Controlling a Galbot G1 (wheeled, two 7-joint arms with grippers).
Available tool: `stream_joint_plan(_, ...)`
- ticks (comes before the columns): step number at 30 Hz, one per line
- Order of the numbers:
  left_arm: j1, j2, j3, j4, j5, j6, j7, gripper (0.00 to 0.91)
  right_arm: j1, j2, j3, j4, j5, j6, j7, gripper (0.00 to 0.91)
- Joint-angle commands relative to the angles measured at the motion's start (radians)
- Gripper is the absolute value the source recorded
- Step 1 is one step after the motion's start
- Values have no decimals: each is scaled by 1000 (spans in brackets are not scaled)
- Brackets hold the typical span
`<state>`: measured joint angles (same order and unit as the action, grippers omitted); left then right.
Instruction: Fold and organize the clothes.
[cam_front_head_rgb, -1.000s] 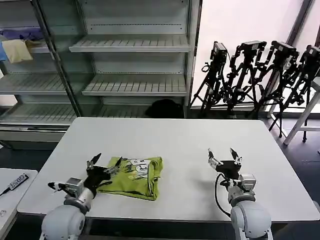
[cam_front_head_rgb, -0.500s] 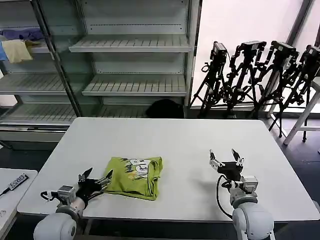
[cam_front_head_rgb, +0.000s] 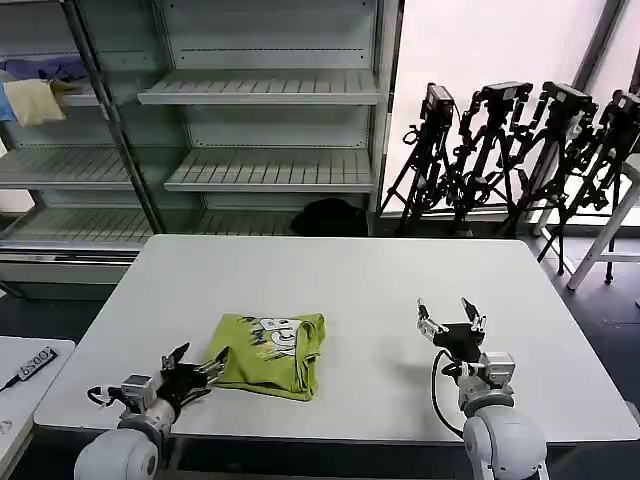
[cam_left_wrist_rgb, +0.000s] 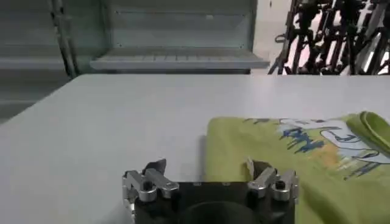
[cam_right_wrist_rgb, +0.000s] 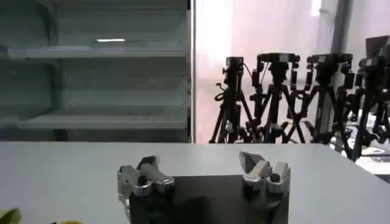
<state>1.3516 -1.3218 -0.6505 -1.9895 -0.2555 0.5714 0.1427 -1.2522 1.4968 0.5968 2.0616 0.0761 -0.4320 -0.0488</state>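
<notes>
Folded lime T-shirt (cam_front_head_rgb: 268, 354), printed graphic up, lies on the white worktop (cam_front_head_rgb: 370, 290). Left gripper (cam_front_head_rgb: 193, 368), jaws open, empty, sits just beside its near-left edge. Right gripper (cam_front_head_rgb: 450, 319), jaws open, empty, stands well apart.

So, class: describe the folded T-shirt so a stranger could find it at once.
Start at the white table before the shelving. Near its front edge, beside the left gripper, lies the T-shirt: a folded lime-green bundle with a white-and-blue print, the table's one piece of cloth.
</notes>
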Motion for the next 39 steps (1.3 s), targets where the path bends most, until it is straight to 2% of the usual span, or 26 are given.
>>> stream_joint_plan(1, -1, -11, 22, 13, -3, 6, -3, 887, -1, 1, 1, 0, -1, 1, 0, 907)
stream_joint_plan(2, -1, -13, 25, 15, -3, 6, -3, 846, -1, 1, 1, 0, -1, 1, 0, 907)
stream_joint_plan(4, 0, -15, 28, 15, -6, 6, -3, 635, -1, 3, 1, -1, -2, 2, 0, 907)
stream_joint_plan(5, 1, -15, 29, 16, -9, 6, -2, 272, 0, 3, 1, 0, -2, 2, 0, 907)
stream_joint_plan(6, 3, -16, 29, 16, -19, 6, 0, 50, 0, 3, 1, -1, -1, 2, 0, 907)
stream_joint_plan(7, 3, -16, 29, 16, -24, 7, 0, 20, 1, 4, 1, -1, -2, 2, 0, 907)
stream_joint_plan(22, -7, -21, 16, 34, -92, 0, 10, 0, 2, 0, 3, 1, -1, 0, -1, 907)
stream_joint_plan(33, 11, -11, -28, 24, -61, -123, -4, 0, 3, 1, 4, -2, 0, 2, -1, 907)
stream_joint_plan(39, -14, 24, -143, 46, 56, -196, 13, 0, -5, -3, 10, 0, 4, 6, -2, 907)
